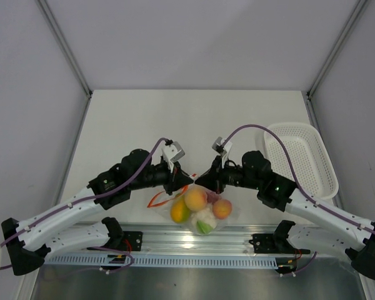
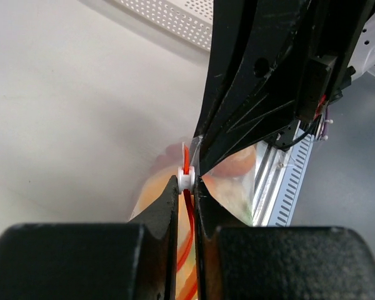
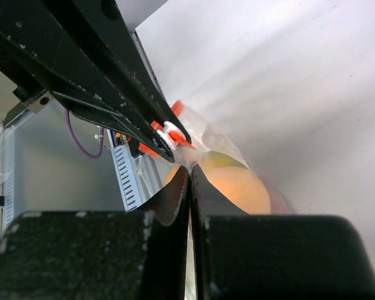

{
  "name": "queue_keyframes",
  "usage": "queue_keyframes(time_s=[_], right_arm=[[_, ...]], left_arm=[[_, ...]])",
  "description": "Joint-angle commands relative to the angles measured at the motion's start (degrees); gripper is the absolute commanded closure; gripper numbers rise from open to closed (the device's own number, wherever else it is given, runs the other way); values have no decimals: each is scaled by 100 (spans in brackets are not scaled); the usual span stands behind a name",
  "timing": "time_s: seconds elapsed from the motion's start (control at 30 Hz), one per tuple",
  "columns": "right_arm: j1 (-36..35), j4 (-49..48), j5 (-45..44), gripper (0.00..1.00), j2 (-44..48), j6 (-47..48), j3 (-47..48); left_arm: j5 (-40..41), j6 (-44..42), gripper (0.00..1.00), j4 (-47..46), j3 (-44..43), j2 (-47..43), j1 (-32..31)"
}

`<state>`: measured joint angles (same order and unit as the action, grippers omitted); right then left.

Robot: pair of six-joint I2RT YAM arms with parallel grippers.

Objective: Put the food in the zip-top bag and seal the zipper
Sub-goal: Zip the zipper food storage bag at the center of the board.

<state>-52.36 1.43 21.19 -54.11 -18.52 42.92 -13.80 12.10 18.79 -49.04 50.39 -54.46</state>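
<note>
Nearest the wrist lens, the left jaws were clenched on the zipper [image 2: 187, 215], its red-orange strip running down between them and its small white end [image 2: 185, 178] seated right at their tips. Just beyond that end, the right jaws were pressed fully together on the clear edge of the bag [image 2: 234, 194], so both grips met almost tip to tip at the bag's mouth. From the right wrist, the same white end [image 3: 169, 132] showed in the left jaws just above and to the left, with an orange fruit [image 3: 237, 187] visible through the plastic behind. From above, the bag [image 1: 207, 201] hung from the jaws above the desk [image 1: 144, 119] near its near edge, midway between the left arm [image 1: 112, 181] and the right arm [image 1: 281, 187], which reached inward from either side. All the food sat inside it: an orange fruit [image 1: 195, 199] at the far side, a yellow-orange fruit [image 1: 180, 211] to the left, a pinkish-red piece [image 1: 222, 208] to the right, and a white-green piece [image 1: 205, 223] nearest the rail [image 1: 194, 244]. A loose loop of the red-orange strip [image 1: 157, 201] trailed to the left of the bag, under the left arm's wrist. Whether the mouth was sealed along its length could not be told. A white perforated basket [image 1: 303, 156] stood at the right side of the desk, well apart from the bag, and purple cables [image 1: 250, 128] arched over both arms.
</note>
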Motion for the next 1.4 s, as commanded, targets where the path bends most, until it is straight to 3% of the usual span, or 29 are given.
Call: queue_keyframes(time_s=[0.0, 0.17, 0.23, 0.27, 0.3, 0.37, 0.43, 0.83, 1.03, 1.07, 1.13, 1.27, 1.37], right_arm=[[77, -890, -318, 100, 58, -292, 76], [77, -171, 428, 100, -187, 260, 506], [59, 321, 824, 86, -214, 621, 586], [68, 453, 860, 67, -197, 744, 656], [68, 681, 982, 60, -188, 945, 683], [85, 901, 1150, 47, -179, 1139, 770], [112, 990, 1378, 46, -301, 1316, 850], [200, 955, 2064, 64, -1225, 1589, 1113], [323, 763, 2328, 86, -1269, 1519, 1087], [323, 719, 2354, 100, -1260, 1484, 1079], [323, 613, 2398, 100, -1199, 1378, 1061], [358, 377, 2311, 100, -1041, 1115, 938], [446, 227, 2319, 100, -935, 948, 815]], left_arm=[[-122, 153, 99, 90, 192, -134, -12], [-298, 47, 99, 81, 149, -231, -4], [-307, -14, 99, 134, 79, -258, -12], [-316, -23, 99, 143, 70, -258, -12], [-360, -32, 99, 134, 52, -267, -12], [-421, -41, 99, 90, 43, -284, -12], [-579, -50, 99, 38, 35, -276, -12], [-782, -102, 99, 2, 96, -416, -12], [-834, -120, 99, -33, 140, -425, -12], [-835, -120, 99, -50, 149, -407, -12], [-773, -94, 100, -50, 149, -364, -12], [-422, -41, 58, 28, 210, -398, -12], [-115, 55, 35, -59, 472, -573, -12]])
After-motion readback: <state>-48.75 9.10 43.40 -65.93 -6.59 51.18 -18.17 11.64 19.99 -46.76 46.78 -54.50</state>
